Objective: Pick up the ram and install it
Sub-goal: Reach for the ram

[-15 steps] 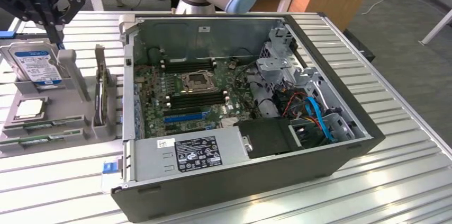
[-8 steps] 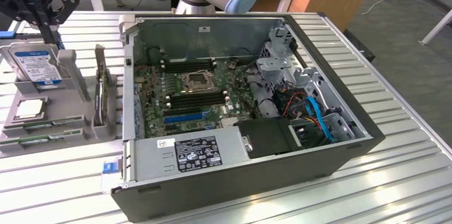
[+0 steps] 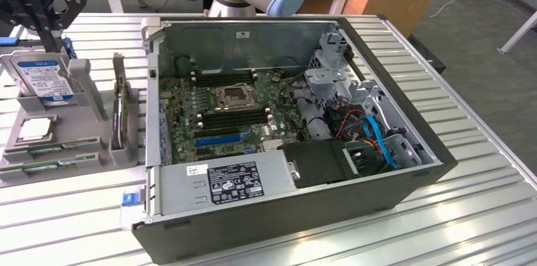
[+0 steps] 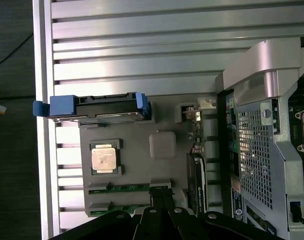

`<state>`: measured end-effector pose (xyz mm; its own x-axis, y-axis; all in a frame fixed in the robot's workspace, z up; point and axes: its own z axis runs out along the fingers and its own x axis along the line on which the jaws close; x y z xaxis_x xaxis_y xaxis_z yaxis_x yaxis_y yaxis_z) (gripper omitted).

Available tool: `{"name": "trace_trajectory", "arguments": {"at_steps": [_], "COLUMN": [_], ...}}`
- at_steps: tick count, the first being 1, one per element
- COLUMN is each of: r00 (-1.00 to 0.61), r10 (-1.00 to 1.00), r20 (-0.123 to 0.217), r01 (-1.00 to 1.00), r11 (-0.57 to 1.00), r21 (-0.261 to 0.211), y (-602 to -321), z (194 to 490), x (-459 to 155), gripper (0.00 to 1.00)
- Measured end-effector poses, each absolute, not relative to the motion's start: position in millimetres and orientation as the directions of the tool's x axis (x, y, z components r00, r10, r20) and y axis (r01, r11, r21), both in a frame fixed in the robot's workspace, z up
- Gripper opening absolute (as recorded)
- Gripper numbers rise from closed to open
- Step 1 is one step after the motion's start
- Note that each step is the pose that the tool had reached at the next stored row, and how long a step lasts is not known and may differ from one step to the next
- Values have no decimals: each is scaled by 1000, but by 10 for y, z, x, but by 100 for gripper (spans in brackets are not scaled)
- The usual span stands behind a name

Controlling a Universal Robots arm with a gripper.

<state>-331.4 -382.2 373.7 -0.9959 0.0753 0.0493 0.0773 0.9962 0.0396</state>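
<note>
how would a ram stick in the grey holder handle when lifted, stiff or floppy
Probably stiff: the ram stick looks like a green circuit board. Likely light, being thin and narrow. Possibly tippy once lifted from the grey holder, standing on edge.

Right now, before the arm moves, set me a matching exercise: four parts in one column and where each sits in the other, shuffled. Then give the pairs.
Parts
1. hard drive
2. processor chip
3. ram
4. power supply

Places
A. lying flat in a square recess of the gray holder
B. inside the open computer case
C. standing on edge in the holder
D. set in narrow slots along the holder's edge

Pairs: 1-C, 2-A, 3-D, 4-B
</note>
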Motion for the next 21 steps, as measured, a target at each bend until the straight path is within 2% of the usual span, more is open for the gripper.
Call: {"name": "trace_trajectory", "arguments": {"at_steps": [21], "r00": [-996], "r10": [75], "r20": [53], "r01": [77], "r11": [996], "r21": [39], "y": [-3818], "z": [3715], "x": [-3576], "gripper": [10]}}
